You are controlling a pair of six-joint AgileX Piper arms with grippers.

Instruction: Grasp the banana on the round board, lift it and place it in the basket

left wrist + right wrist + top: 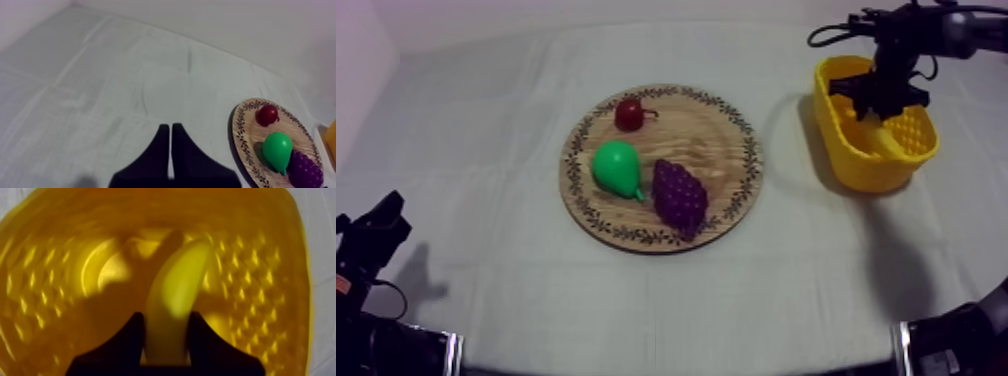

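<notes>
Nearly done: right gripper [166, 317] is down in the yellow basket [876, 165] with both fingers opening around the banana [176, 288], which I think hung just off the floor, so only letting go fully is left.

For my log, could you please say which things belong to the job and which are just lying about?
Job: banana, yellow basket, wooden board, right gripper opening around the banana.
Lying about: pear, grapes, small red fruit, on the board.
</notes>
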